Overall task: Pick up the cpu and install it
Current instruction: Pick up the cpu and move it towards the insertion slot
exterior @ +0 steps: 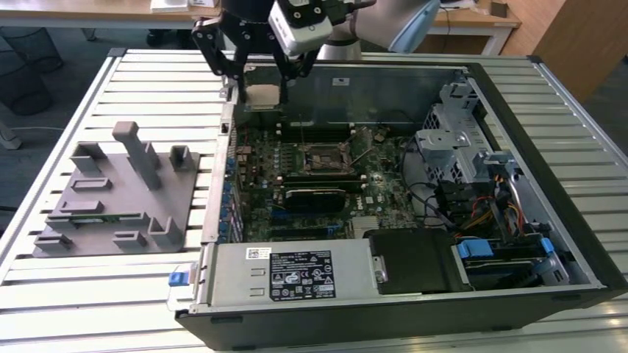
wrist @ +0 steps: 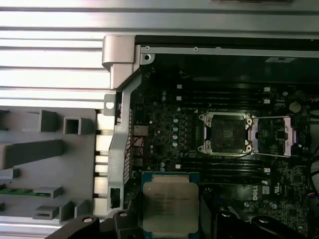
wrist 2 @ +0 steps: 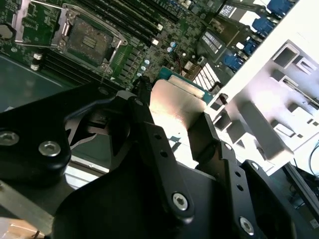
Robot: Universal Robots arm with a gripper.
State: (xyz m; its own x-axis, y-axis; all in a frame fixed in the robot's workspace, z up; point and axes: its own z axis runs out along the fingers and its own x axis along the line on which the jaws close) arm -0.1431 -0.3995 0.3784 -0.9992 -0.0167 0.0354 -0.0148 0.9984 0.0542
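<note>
Held cpu (wrist: 170, 201) flat in clenched pincer (exterior: 262, 98), above board's (wrist: 167, 124) edge. Judged mid-carry, well short of open socket (wrist: 225, 133) beyond pincer tips. Not yet squared over it.

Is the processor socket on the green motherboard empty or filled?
Empty. The square socket has a bare dark centre, its metal frame lies swung open beside it, and the silver-topped square cpu sits in the black tool.
</note>
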